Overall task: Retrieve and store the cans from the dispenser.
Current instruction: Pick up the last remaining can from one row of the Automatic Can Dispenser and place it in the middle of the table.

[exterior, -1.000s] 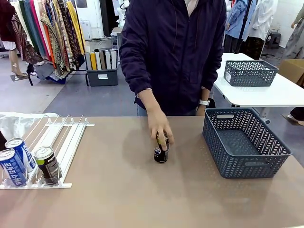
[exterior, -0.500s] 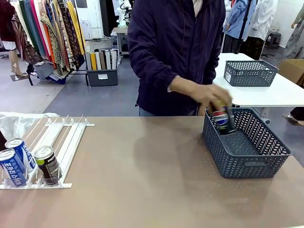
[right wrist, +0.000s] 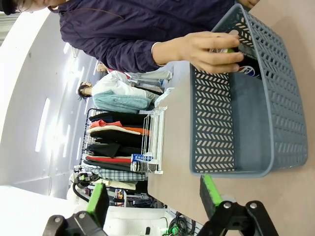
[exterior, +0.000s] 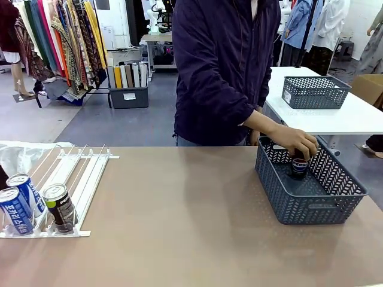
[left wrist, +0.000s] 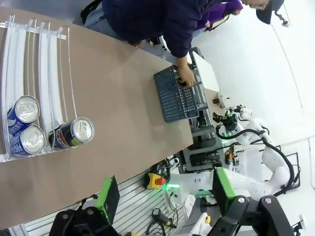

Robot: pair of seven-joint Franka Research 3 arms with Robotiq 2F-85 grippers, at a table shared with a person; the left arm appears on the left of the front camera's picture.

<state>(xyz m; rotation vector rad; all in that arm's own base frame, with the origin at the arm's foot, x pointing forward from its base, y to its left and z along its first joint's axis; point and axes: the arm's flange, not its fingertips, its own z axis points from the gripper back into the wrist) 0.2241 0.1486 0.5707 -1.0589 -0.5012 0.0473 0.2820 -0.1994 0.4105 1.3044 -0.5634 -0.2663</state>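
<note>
Risk in the front view: the person's hand (exterior: 299, 145) holds a dark can (exterior: 298, 167) inside the grey basket (exterior: 311, 206); dropped tilted, it could topple. Left wrist view: the left gripper (left wrist: 165, 194), wide open and empty, hangs well off three cans (left wrist: 74, 132) at the dispenser (left wrist: 49, 64) lip; a skewed descent could knock neighbours. Right wrist view: the right gripper (right wrist: 153, 199), equally open and empty, could strike that hand.

the white dispenser (exterior: 81, 173) lies flat at the near left. two blue-and-white cans (exterior: 17, 210) and one black can (exterior: 60, 207) stand at its front lip. another dark can (exterior: 298, 168) is upright at the right, inside the grey basket (exterior: 311, 209).
</note>
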